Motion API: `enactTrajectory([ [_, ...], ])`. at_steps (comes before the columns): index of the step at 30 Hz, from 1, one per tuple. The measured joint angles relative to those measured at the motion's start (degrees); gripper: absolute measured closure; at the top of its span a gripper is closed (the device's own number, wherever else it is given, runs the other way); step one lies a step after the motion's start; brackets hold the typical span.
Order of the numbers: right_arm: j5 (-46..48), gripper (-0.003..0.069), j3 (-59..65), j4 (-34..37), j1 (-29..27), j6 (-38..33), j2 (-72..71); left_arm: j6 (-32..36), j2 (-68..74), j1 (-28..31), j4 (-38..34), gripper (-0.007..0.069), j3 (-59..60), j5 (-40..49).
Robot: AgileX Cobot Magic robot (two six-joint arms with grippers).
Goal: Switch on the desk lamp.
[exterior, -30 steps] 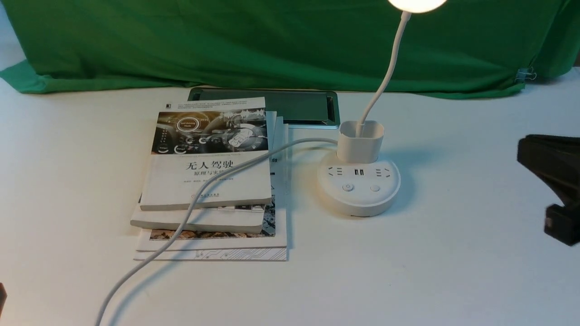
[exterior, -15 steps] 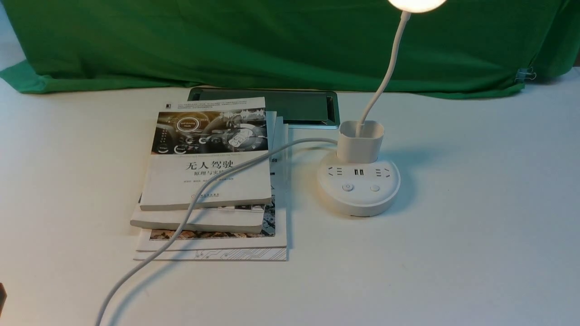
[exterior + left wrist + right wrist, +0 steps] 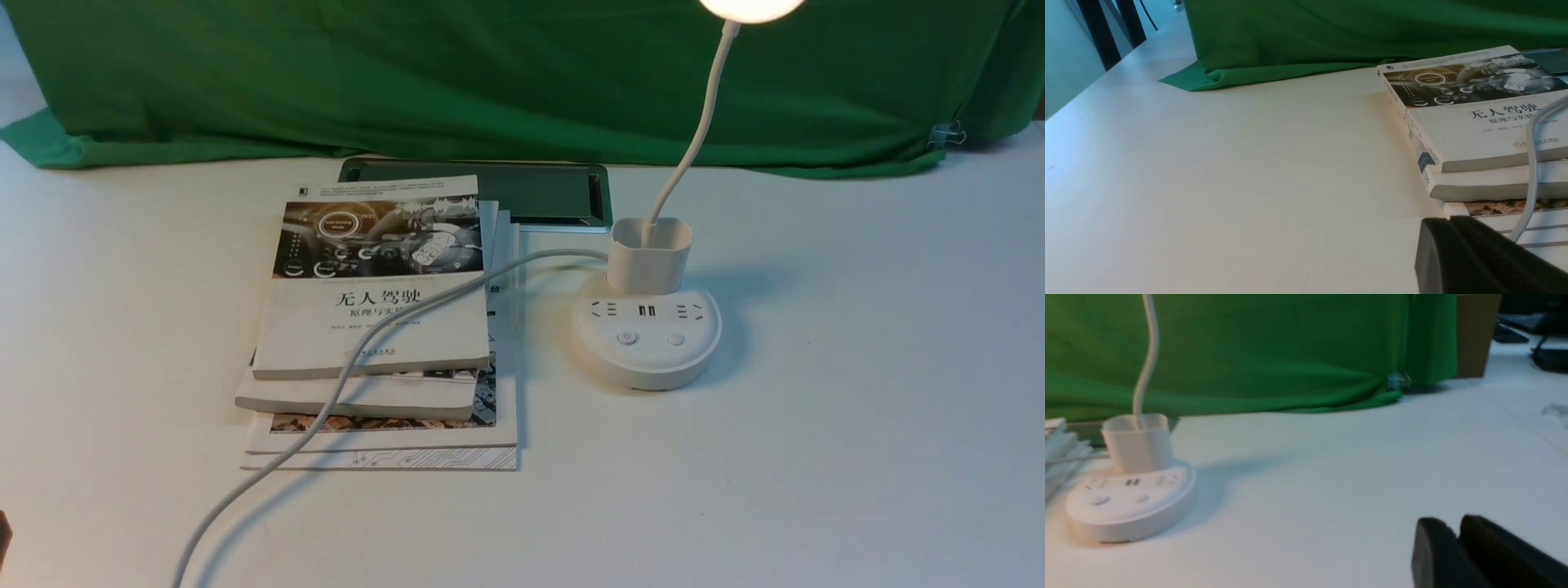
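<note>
The white desk lamp [image 3: 647, 335] stands on the table right of the books, with a round base, two buttons, a square cup [image 3: 651, 255] and a thin gooseneck. Its round head [image 3: 751, 6] glows at the top edge. Its white cord [image 3: 343, 384] runs over the books toward the front left. The lamp also shows in the right wrist view [image 3: 1131, 498]. My right gripper [image 3: 1455, 526] is partly open and empty, well to the right of the lamp. My left gripper [image 3: 1449, 220] is shut and empty, near the front left corner of the book stack.
A stack of books [image 3: 380, 327] lies left of the lamp, also in the left wrist view [image 3: 1478, 122]. A dark tablet-like slab [image 3: 531, 192] lies behind them. A green cloth [image 3: 490, 73] hangs along the back of the white table [image 3: 857, 449].
My right gripper has withdrawn to the right, out of the front view. The lamp stays lit and nothing else has moved.
</note>
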Motion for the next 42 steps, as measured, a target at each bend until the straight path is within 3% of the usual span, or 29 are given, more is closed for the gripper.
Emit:
enactTrajectory([
  [42, 2.99, 0.0423, 0.25, -0.74, -0.22, 0.53, 0.0, 0.0, 0.0, 0.0, 0.0, 0.0603, 0.0, 0.14],
])
